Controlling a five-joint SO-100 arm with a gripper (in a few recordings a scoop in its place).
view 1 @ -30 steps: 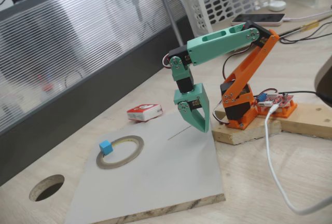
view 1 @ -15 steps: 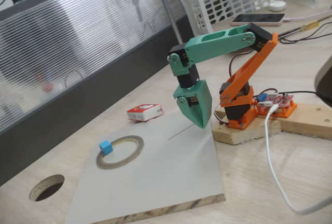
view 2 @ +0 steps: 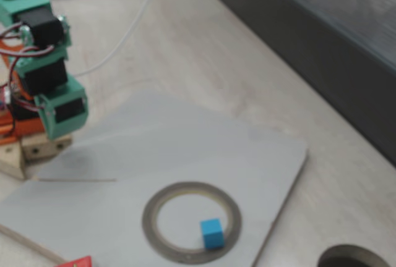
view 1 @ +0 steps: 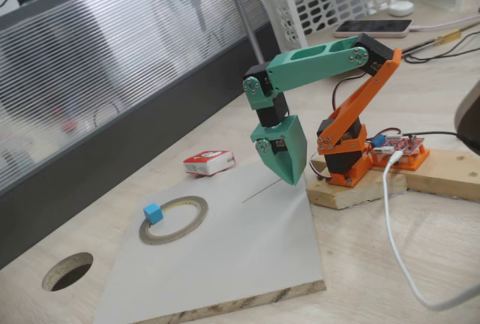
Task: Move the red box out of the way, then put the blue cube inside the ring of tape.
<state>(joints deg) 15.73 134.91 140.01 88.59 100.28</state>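
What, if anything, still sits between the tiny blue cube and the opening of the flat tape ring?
Nothing visible does. The tiny bright-blue cube already lies within the flat grey-tan ring of tape, close against its inner rim. The small red-and-white cardboard box lies apart, beyond the grey board's edge. The green gripper hangs above the board.

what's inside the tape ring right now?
The blue cube sits inside the ring of tape, close against its inner edge, on the grey board. The rest of the opening shows bare board. Whether the cube touches the rim cannot be told.
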